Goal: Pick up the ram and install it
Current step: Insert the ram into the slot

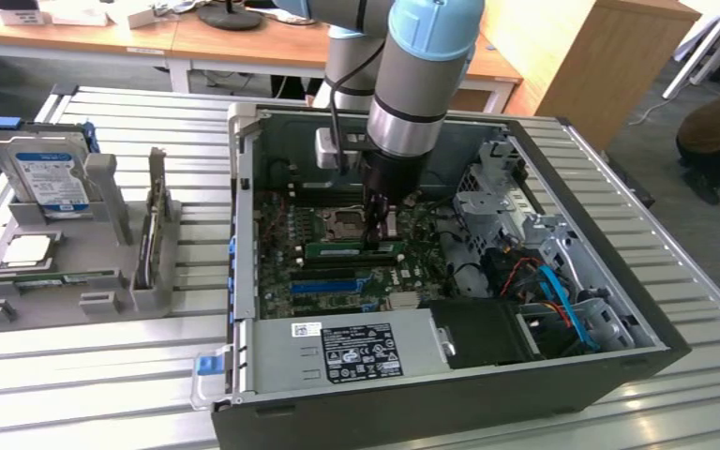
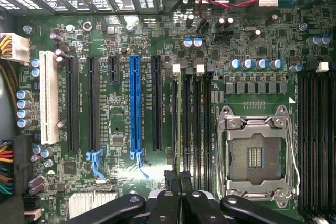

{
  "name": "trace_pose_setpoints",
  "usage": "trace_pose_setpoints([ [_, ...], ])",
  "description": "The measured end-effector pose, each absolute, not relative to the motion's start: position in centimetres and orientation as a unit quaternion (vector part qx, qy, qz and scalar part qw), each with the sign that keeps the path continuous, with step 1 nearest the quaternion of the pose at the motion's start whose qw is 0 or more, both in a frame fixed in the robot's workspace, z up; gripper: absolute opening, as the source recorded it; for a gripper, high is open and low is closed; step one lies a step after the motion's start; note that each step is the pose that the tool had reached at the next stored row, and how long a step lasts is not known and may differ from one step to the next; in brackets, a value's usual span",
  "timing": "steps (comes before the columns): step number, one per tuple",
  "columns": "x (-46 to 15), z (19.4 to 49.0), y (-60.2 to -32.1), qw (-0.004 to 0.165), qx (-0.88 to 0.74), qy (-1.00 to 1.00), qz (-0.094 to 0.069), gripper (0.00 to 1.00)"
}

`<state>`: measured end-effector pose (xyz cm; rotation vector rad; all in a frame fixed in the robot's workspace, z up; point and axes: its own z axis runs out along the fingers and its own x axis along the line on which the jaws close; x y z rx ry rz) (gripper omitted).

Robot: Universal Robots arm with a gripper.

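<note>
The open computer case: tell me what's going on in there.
A robot arm reaches down into the open computer case. Its gripper is shut on the ram, a slim green stick held edge-down along the memory slots beside the empty CPU socket. Whether the stick is fully seated in a slot cannot be told.

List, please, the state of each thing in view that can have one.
end effector: shut on the ram.
ram: gripped, on edge, down at the memory slots; seated or not, cannot tell.
CPU socket: empty, frame closed.
blue slot: empty.
computer case: open, side panel off.
hard drive: upright in the grey holder.
</note>
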<state>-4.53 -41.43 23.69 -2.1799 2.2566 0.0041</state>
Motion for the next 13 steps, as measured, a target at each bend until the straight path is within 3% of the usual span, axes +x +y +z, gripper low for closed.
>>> trace_pose_setpoints([
  [13,-4.53,23.53,-41.31,0.002,-0.697,0.717,0.001,0.12],
])
